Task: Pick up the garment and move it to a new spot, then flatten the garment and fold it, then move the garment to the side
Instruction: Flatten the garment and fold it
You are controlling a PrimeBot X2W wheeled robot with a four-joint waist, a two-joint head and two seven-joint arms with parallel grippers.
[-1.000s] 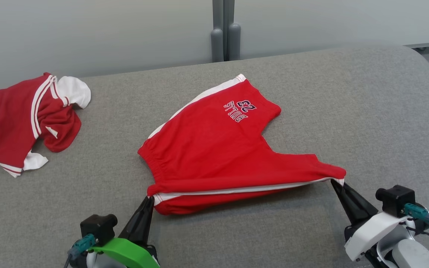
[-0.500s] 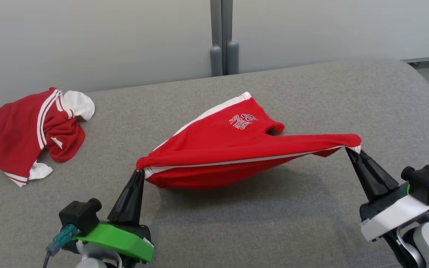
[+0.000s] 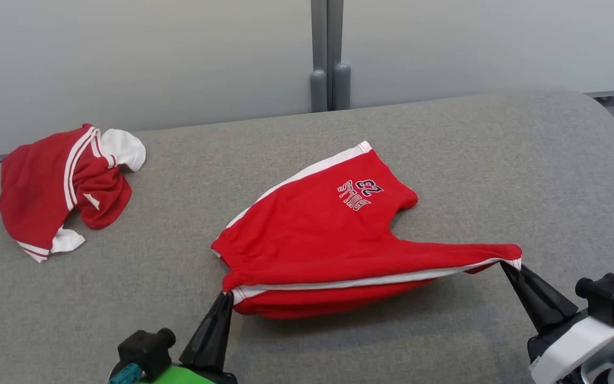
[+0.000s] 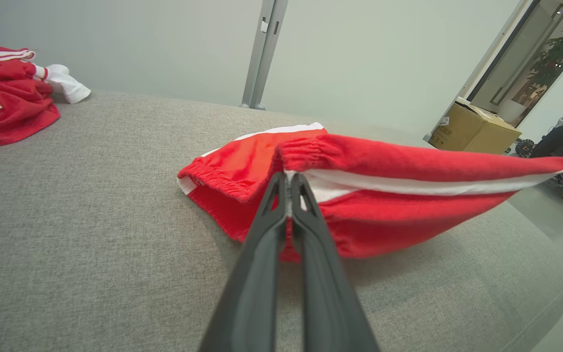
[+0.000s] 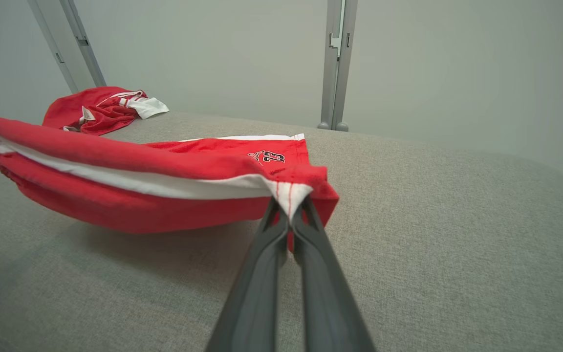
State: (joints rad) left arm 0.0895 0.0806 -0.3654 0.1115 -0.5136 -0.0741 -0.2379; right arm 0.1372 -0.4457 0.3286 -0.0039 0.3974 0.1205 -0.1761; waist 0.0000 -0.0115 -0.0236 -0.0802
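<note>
The garment (image 3: pixel 328 234) is a pair of red shorts with a white side stripe and a printed number, half lying on the grey cushion (image 3: pixel 445 160). Its near edge is stretched taut just above the cushion between my two grippers. My left gripper (image 3: pixel 227 295) is shut on the waistband corner (image 4: pixel 289 176). My right gripper (image 3: pixel 507 265) is shut on the white-striped hem corner (image 5: pixel 289 195). The far leg with the print (image 5: pixel 267 156) rests flat on the cushion.
A second crumpled red and white garment (image 3: pixel 59 186) lies at the cushion's far left. A pale wall with a grey post (image 3: pixel 328 53) stands behind the cushion. A cardboard box (image 4: pixel 472 132) sits on the floor beyond the cushion's right end.
Half a second ago both grippers held the shorts' edge raised and further out; it is now lowered and drawn back toward me, with more cloth flat on the cushion. The camera also shifted.
</note>
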